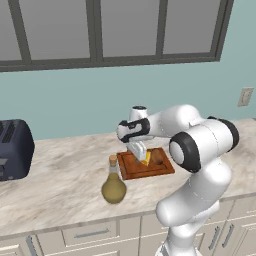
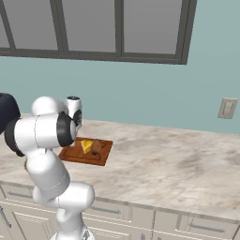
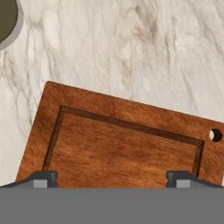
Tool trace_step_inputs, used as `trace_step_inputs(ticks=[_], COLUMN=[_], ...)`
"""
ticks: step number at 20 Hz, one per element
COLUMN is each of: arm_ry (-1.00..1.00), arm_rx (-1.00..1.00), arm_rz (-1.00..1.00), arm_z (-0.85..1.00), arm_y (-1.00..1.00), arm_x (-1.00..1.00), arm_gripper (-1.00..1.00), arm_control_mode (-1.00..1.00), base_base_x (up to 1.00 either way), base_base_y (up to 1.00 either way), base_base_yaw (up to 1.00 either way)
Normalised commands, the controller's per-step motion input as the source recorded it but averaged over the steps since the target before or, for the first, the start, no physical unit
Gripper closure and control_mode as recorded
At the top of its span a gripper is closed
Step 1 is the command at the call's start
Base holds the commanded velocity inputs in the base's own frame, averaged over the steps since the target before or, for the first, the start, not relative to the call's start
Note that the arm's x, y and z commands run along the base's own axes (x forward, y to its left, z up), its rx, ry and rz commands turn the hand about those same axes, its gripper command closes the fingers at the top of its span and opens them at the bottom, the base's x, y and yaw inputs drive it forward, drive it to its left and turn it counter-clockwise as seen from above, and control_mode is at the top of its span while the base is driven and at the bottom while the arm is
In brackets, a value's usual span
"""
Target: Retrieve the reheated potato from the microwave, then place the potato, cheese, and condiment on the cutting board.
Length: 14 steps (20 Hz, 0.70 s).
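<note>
At the far left of the left base view, a dark blue toaster (image 1: 14, 149) stood on the marble tabletop (image 1: 60, 180). To its right, the condiment (image 1: 114, 184), an olive-tan bottle with a bulbous belly, narrow neck and tan stopper, stood upright on the tabletop, just beside the near left corner of the cutting board (image 1: 131, 167) but not on it. The cutting board, a flat reddish-brown wooden rectangle with a groove inside its edge, lay on the tabletop. The gripper (image 1: 139, 150) hung over the cutting board, pointing down, directly above the cheese (image 1: 146, 159), a small yellow wedge resting on the board. The potato (image 1: 157, 159), a small brown rounded lump, lay on the board just to the right of the cheese. In the hand view, the fingertips (image 3: 43, 178) stood wide apart with nothing between them, so the gripper was released; the grooved surface of the cutting board (image 3: 122, 144) lay beneath them, with a small hole near one corner. In the right base view, the cheese (image 2: 86, 146) and potato (image 2: 96, 147) sat side by side on the cutting board (image 2: 75, 153).
</note>
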Motion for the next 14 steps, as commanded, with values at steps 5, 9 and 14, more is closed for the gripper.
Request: trace_step_inputs(ticks=[5, 9, 14], arm_ry=[0.16, 0.15, 0.08], arm_rx=[0.05, 0.13, 0.10], arm_rz=[0.00, 0.00, 0.00], arm_z=[0.18, 0.18, 0.22], arm_y=[0.02, 0.01, 0.02], arm_x=[-0.36, -0.40, -0.40], arm_gripper=[-1.00, -1.00, -1.00], arm_control_mode=[-1.00, -1.00, -1.00], base_base_x=[0.00, 0.00, 0.00], base_base_y=[0.00, 0.00, 0.00], base_base_yaw=[0.00, 0.00, 0.00])
